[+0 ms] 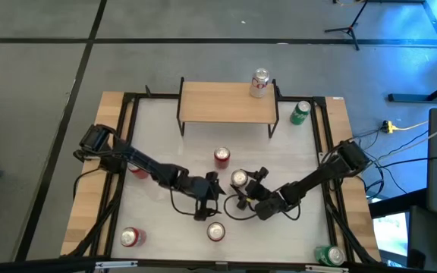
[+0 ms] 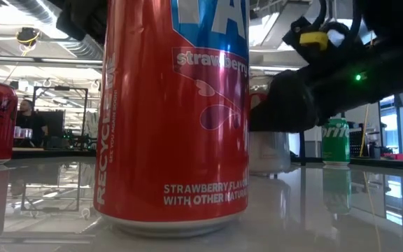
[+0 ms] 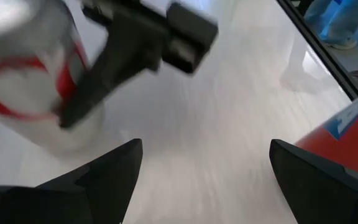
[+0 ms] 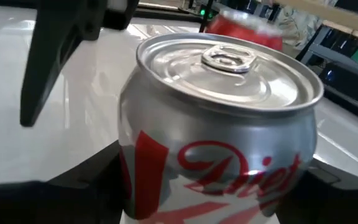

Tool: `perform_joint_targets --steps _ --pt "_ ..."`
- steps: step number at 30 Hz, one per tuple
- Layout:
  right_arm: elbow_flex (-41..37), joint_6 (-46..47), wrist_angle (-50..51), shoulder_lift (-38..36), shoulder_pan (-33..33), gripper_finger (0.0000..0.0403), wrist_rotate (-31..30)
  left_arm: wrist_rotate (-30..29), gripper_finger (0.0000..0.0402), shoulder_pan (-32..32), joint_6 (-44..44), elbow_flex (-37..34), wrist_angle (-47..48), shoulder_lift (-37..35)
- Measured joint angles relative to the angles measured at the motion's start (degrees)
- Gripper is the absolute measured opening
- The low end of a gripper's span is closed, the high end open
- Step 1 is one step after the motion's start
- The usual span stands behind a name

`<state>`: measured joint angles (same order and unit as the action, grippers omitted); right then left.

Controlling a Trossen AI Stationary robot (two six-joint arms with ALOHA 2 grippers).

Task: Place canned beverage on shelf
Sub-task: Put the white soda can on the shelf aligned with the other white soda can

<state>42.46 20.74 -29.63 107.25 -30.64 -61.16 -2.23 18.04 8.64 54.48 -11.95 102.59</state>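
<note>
Right gripper (image 1: 240,184) straddling silver can (image 1: 239,179) mid-bench, fingers around it, grip uncertain; left gripper (image 1: 213,184) open and empty just beside.

Both arms are dark, almost black, built from slim straight links with thicker blocky joints. The left arm (image 1: 139,161) and the right arm (image 1: 317,176) each have a boxy black base at the edge of the table. Thin black cables hang in loops under the wrists. The left gripper (image 3: 197,171) has two flat, matte black fingers (image 3: 107,174) that narrow to a point. The right gripper (image 1: 243,186) is black too. In the low view the right arm's wrist shows a yellow part (image 2: 313,38) and a small green light (image 2: 358,77).
</note>
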Motion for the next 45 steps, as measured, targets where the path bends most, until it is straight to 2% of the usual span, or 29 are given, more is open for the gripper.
perform_joint_targets --steps 3,6,12,23,28,33,36,45 --pt "0.0 -1.0 2.6 -3.6 -0.2 0.0291 -1.0 -1.9 0.0341 1.6 1.5 0.0 -0.1 0.0" --pt "0.0 -3.3 6.5 -8.3 -0.1 0.0291 -1.5 -6.2 0.0341 3.6 1.8 0.0 -0.1 0.0" --pt "0.0 -11.1 11.0 -19.9 2.1 0.0292 -4.2 -13.1 0.0341 6.1 3.2 0.0 -0.7 0.0" --pt "0.0 -22.4 14.8 -36.6 13.4 0.0291 -3.1 -13.6 0.0341 6.2 3.3 0.0 -1.0 -0.1" --pt "0.0 -22.5 16.5 -38.0 19.9 0.0292 -1.4 -13.6 0.0341 6.1 3.3 0.0 -1.0 -0.1" --pt "0.0 -20.9 16.7 -37.6 27.5 0.0294 5.0 -13.6 0.0341 6.1 3.3 0.0 -1.0 -0.1" --pt "0.0 -19.1 17.9 -37.6 31.4 0.0294 6.7 -13.6 0.0341 6.1 3.3 0.0 -1.0 -0.1" --pt "0.0 -14.8 21.5 -37.6 40.2 0.0293 11.5 -13.6 0.0341 6.1 3.3 0.0 -1.0 -0.1"
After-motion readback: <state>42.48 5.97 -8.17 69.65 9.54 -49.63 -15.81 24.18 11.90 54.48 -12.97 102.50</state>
